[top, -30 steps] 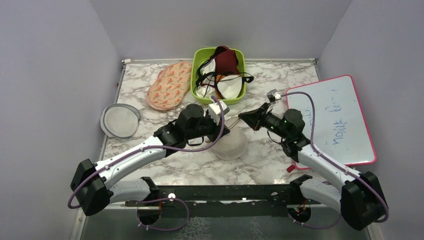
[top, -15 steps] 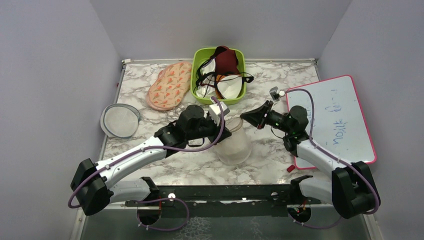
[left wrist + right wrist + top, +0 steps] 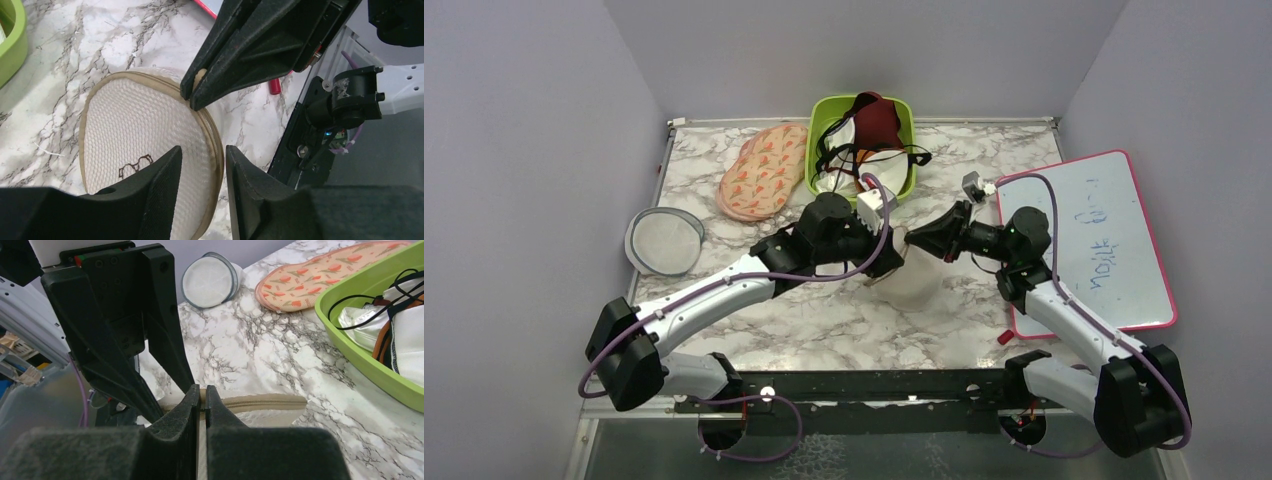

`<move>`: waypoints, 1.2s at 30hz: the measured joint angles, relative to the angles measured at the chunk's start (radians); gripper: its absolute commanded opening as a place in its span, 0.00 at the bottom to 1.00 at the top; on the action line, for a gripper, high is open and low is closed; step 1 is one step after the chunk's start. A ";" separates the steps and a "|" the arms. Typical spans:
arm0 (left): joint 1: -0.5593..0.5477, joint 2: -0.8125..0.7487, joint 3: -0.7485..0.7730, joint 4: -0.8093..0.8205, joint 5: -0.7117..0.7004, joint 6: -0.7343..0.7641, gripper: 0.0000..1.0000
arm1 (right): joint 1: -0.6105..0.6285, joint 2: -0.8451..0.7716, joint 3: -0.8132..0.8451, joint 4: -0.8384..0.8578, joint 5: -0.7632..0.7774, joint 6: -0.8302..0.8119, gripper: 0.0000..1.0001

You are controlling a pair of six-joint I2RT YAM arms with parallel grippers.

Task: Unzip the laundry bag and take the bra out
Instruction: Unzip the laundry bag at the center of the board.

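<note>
Mesh laundry bag (image 3: pixel 135 115) is looking zipped; I am pinching its rim with the right tool (image 3: pixel 201 390), left tool (image 3: pixel 203 152) gaping open. Bra removal is waiting.

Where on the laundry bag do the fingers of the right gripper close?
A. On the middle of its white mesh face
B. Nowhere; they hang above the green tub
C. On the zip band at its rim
C: in the right wrist view the right gripper has its jaws pressed together on the tan zip band of the laundry bag, and the left wrist view shows the same pinch at the rim.
</note>
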 measured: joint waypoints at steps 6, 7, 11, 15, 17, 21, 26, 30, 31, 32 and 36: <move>0.000 0.031 0.027 -0.003 -0.018 -0.009 0.20 | 0.000 0.002 0.000 0.000 -0.019 0.000 0.01; 0.000 0.040 0.034 -0.003 -0.018 -0.009 0.17 | 0.000 0.002 0.000 0.000 -0.021 0.000 0.01; 0.000 0.063 0.051 -0.010 -0.026 -0.003 0.00 | 0.000 0.002 0.000 -0.002 -0.024 0.000 0.01; 0.000 0.063 0.057 -0.018 -0.037 0.014 0.00 | 0.000 -0.001 0.000 -0.011 -0.021 0.004 0.01; 0.000 0.062 0.057 -0.020 -0.037 0.026 0.00 | 0.000 -0.010 0.000 -0.029 -0.006 0.017 0.01; -0.001 0.050 0.057 -0.027 -0.037 0.059 0.00 | 0.000 -0.023 -0.001 -0.040 0.015 0.055 0.01; -0.001 0.016 0.048 -0.040 -0.025 0.114 0.00 | -0.009 -0.013 -0.002 -0.029 0.031 0.121 0.01; -0.001 -0.003 0.042 -0.048 -0.004 0.151 0.00 | -0.050 0.039 -0.003 0.016 0.028 0.185 0.01; -0.001 -0.009 0.037 -0.048 -0.002 0.158 0.00 | -0.064 0.059 -0.003 0.032 0.026 0.203 0.01; -0.001 -0.015 0.032 -0.047 0.001 0.166 0.00 | -0.074 0.077 -0.003 0.047 0.023 0.217 0.01; -0.001 -0.032 0.016 -0.046 0.006 0.184 0.00 | -0.100 0.156 -0.003 0.113 0.000 0.266 0.01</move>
